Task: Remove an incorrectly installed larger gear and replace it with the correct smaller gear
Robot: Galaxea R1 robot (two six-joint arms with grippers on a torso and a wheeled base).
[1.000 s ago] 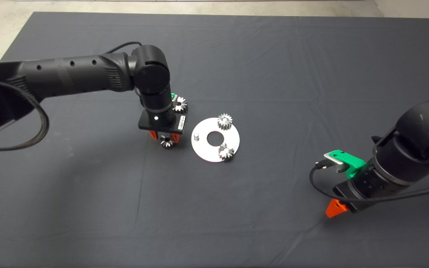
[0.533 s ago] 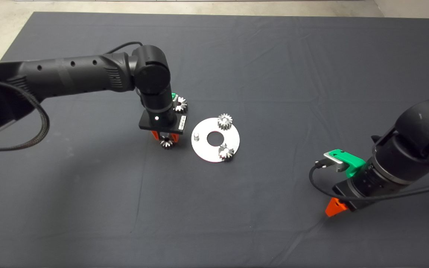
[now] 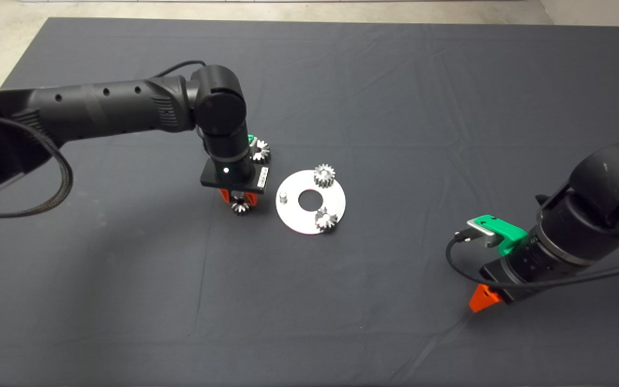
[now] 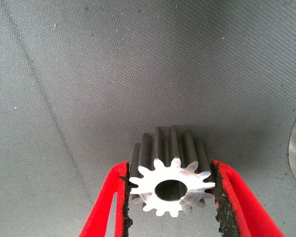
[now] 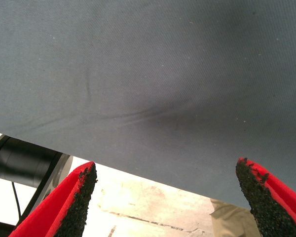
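Observation:
My left gripper (image 3: pixel 240 202) is left of the round white plate (image 3: pixel 299 220), shut on a smaller gear (image 3: pixel 240 206) that stands at mat level. In the left wrist view both black pads (image 4: pixel 124 197) press the teeth of this gear (image 4: pixel 171 173). A slightly wider gear, the larger gear (image 3: pixel 261 151), lies on the mat behind the left wrist, partly hidden. The plate carries two small gears, one at its far edge (image 3: pixel 324 175) and one at its near edge (image 3: pixel 326 220), and a bare peg (image 3: pixel 283 196) on its left side. My right gripper (image 3: pixel 482 301) is open and empty at the mat's lower right.
The plate has a round centre hole (image 3: pixel 309 200). The right wrist view shows the mat's edge (image 5: pixel 138 168) with pale floor beyond it. The black left arm (image 3: pixel 105 107) crosses the mat's left half.
The left fingers have closed in a little around the smaller gear. The right arm has barely moved.

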